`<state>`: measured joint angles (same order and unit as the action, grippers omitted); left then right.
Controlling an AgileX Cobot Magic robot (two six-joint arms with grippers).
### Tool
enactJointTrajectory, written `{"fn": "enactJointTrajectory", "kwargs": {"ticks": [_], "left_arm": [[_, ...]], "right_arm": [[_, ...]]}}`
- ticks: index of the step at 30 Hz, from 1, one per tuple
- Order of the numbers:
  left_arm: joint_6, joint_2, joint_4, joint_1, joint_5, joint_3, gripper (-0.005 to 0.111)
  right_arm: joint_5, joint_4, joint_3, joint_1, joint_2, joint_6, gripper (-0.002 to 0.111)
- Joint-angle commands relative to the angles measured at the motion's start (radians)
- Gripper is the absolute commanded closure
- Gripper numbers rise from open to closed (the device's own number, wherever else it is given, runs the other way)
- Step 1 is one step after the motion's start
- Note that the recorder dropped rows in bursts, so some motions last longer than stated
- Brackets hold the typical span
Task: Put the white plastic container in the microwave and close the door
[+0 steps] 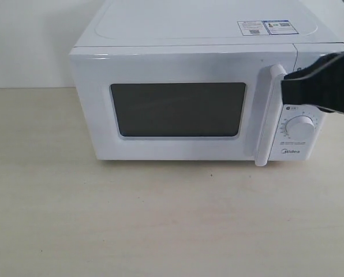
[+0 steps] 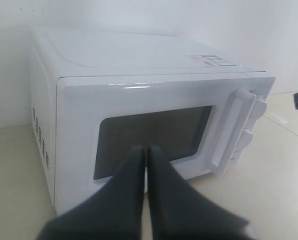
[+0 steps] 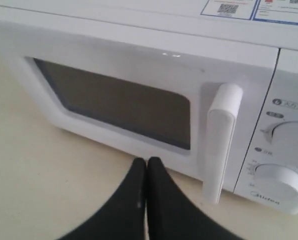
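The white microwave (image 1: 178,26) stands at the back of the table, its door (image 1: 178,144) fully closed with a dark window and a vertical bar handle (image 1: 268,118). The white plastic container shows in no view. My right gripper (image 1: 285,86) is shut and empty, its tip close beside the top of the handle. In the right wrist view the right gripper (image 3: 147,162) hovers over the table in front of the door (image 3: 114,65), with the handle (image 3: 219,140) off to one side. My left gripper (image 2: 147,151) is shut and empty, pointing at the door window (image 2: 149,135) from the front left.
The light wooden table (image 1: 160,219) stretches out in front of the microwave. A round dial (image 1: 301,127) sits on the right control panel and stickers (image 1: 265,27) lie on the top. A white wall stands behind.
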<state>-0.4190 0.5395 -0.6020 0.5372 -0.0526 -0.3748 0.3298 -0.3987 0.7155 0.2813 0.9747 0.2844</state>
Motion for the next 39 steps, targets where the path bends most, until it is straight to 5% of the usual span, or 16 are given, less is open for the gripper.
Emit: {"fn": "enactJointTrajectory", "kwargs": {"ticks": [1,15,29,39], "left_arm": [[-0.004,-0.006,0.001,0.007,0.004,0.003,0.102],[-0.004,-0.006,0.001,0.007,0.006,0.003,0.102],[-0.004,-0.006,0.001,0.007,0.006,0.003,0.102],[-0.004,-0.006,0.001,0.007,0.006,0.003,0.102]], "right_arm": [[0.120,0.001,-0.006,-0.003,-0.120,0.005,0.109],[0.099,0.017,-0.006,-0.008,-0.286,0.019,0.109],[0.261,0.021,-0.006,-0.308,-0.603,0.038,0.109],[0.152,0.039,-0.153,-0.318,-0.616,0.038,0.109]]}}
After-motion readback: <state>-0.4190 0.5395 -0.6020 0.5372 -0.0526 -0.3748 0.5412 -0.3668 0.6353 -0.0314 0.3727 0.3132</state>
